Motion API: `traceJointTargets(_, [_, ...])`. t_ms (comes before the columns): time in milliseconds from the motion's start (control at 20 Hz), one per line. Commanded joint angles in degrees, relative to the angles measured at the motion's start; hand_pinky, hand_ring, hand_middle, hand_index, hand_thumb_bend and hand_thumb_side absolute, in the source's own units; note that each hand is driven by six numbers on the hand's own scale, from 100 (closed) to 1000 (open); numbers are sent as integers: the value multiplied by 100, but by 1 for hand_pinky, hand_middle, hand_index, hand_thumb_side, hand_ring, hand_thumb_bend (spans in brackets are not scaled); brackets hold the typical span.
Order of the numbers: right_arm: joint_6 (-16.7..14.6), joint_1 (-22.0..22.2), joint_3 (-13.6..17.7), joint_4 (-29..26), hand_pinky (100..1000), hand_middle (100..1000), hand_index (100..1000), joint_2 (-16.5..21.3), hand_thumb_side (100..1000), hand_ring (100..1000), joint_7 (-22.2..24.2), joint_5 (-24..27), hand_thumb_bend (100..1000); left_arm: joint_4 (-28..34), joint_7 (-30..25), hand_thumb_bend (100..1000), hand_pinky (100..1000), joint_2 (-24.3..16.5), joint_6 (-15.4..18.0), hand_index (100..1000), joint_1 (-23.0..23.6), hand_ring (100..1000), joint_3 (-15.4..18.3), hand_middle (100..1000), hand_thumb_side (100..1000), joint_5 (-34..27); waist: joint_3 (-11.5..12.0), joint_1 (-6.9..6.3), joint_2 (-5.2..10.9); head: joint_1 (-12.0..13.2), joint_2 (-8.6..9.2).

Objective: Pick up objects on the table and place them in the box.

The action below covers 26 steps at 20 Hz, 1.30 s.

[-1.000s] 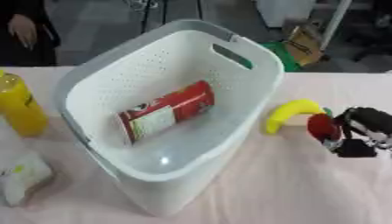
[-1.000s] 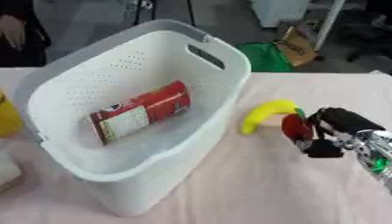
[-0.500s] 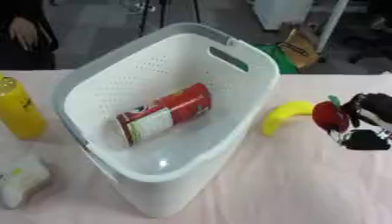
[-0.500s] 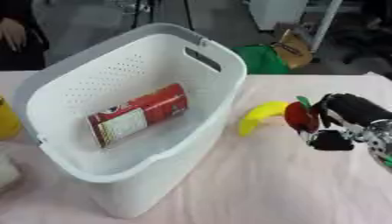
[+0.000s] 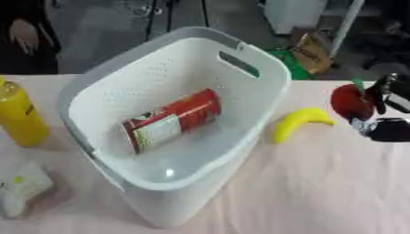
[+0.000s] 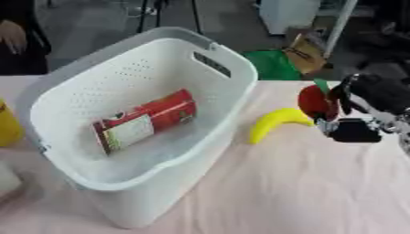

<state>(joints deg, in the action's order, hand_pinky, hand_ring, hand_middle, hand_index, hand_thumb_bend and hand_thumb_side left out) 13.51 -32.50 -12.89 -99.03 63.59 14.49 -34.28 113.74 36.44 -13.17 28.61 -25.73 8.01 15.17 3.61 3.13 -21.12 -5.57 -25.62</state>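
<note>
My right hand (image 6: 364, 107), fingers curled round a red apple (image 6: 314, 102), holds it above the table (image 6: 296, 183), beside the banana (image 6: 272, 122). A red can (image 6: 144, 121) lies in the white basket (image 6: 232, 68).

**Colours and patterns on the table**

Basket (image 5: 264, 68): white plastic, walls dotted with rows of small perforations, smooth rim with a cut-out handle slot below it. Can (image 5: 169, 120) inside: red body, white label panel with dark print and a green edge, pale end. Banana (image 5: 296, 122): plain bright yellow. Apple (image 6: 315, 101): deep red, with a small green leaf at the top. Right hand (image 6: 364, 103): black with silver-grey parts. Bottle (image 5: 18, 116): yellow, with a dark mark on its side. Packet (image 5: 20, 188): white, greenish-yellow specks. Tablecloth (image 5: 320, 187): pale pink, unpatterned. Beyond the table: a green object (image 6: 272, 64) and a brown cardboard piece (image 6: 304, 50).
</note>
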Motion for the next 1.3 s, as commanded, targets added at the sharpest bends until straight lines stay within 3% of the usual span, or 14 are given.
traceJointTargets(50, [67, -176, 136, -249, 851, 348, 534, 343, 559, 773, 38, 73, 100, 85, 24, 100, 669, -129, 45, 742, -45, 579, -8, 605, 1000, 19, 13, 8, 164, 0, 10])
traceJointTargets(500, [34, -1109, -32, -331, 853, 325, 527, 239, 555, 774, 293, 108, 100, 85, -35, 100, 668, -165, 58, 742, -64, 579, -63, 605, 1000, -21, 158, 88, 197, -82, 8])
traceJointTargets(750, [-111, -1970, -256, 41, 855, 319, 525, -217, 561, 773, 510, -37, 100, 85, -77, 100, 669, -187, 65, 742, -81, 579, -95, 604, 1000, -55, 284, 172, 188, -179, 33])
traceJointTargets(1300, [-460, -3127, -541, 1168, 858, 309, 517, -1309, 565, 769, 649, -456, 100, 85, -139, 100, 669, -180, 105, 741, -200, 579, -147, 604, 1000, -128, 519, 268, 70, -351, 146])
